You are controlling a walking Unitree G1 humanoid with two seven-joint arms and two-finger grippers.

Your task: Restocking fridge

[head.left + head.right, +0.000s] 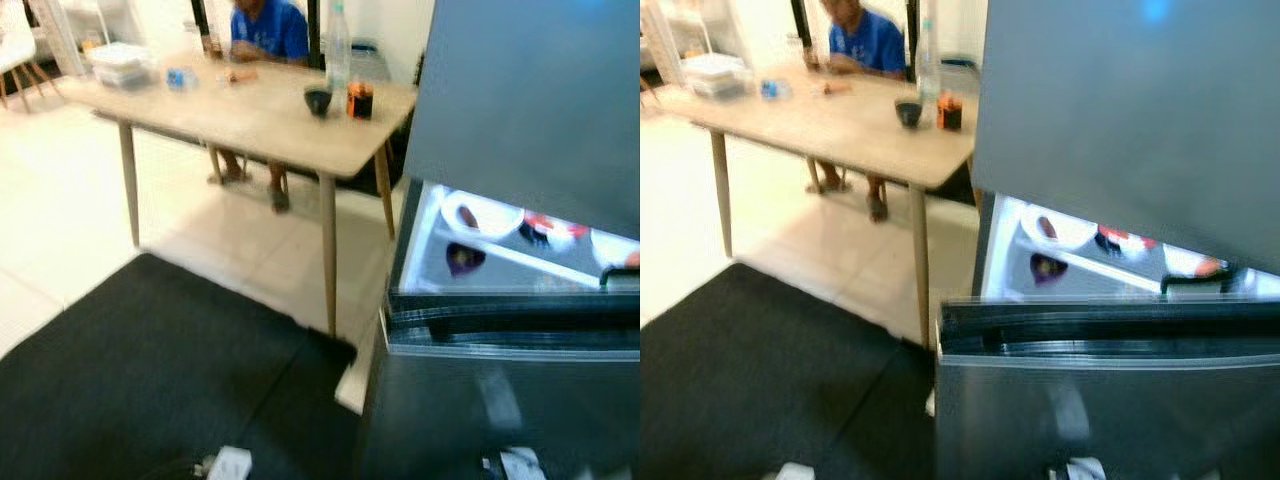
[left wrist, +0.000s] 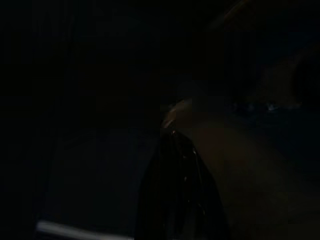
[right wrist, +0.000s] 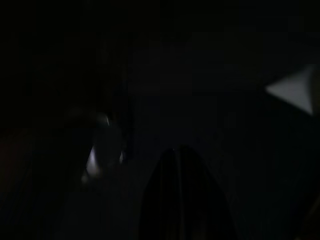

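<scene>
The dark grey fridge stands at the right, its lit compartment open below the upper door. On its shelf I see a white bowl, a dark heart-shaped dish and red-topped food. On the wooden table stand a clear bottle, a dark cup and an orange jar. In the dark wrist views, my left gripper and right gripper are moving, fingers together, holding nothing.
A person in a blue shirt sits behind the table. Stacked clear containers lie at the table's far left end. A black mat covers the floor before me, and pale tiles lie beyond it. The whole picture is blurred.
</scene>
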